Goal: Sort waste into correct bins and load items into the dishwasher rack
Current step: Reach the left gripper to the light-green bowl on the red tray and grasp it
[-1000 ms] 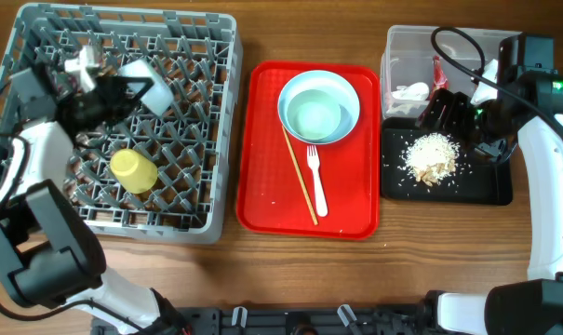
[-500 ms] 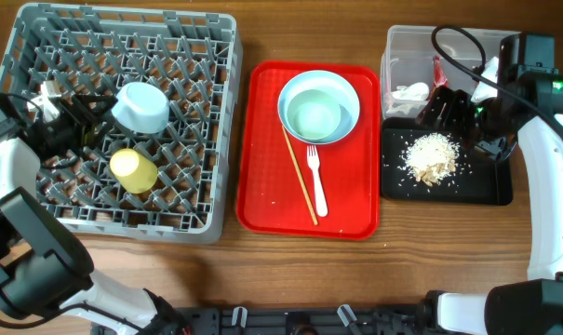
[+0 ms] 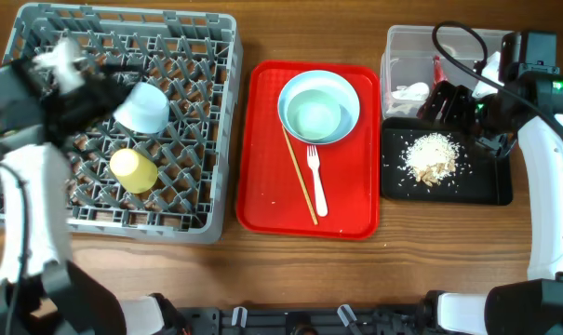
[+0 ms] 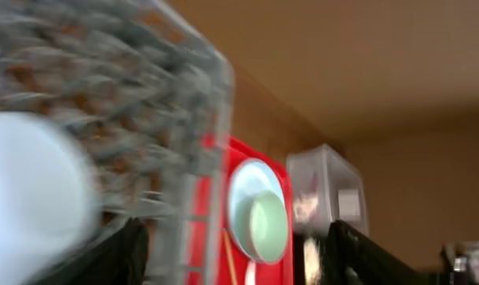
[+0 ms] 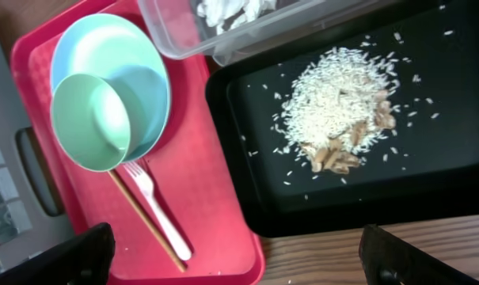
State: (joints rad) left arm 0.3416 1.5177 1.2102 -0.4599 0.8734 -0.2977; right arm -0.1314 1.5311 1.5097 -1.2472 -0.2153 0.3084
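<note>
Left gripper (image 4: 239,252), spread and empty, at 9 o'clock of pale bowl (image 3: 141,108) in dishwasher rack (image 3: 169,23); loading step, next likely fetch green bowl (image 3: 314,118).

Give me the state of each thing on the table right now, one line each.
dishwasher rack: partly loaded.
yellow cup: on its side in the rack.
white bowl: tipped in the rack.
green bowl: upright, nested in larger bowl on red tray.
fork: flat on tray.
chopstick: flat on tray.
clear tub: holds tissue and red wrapper.
black tray: holds food scraps.
left gripper: open.
right gripper: open.
</note>
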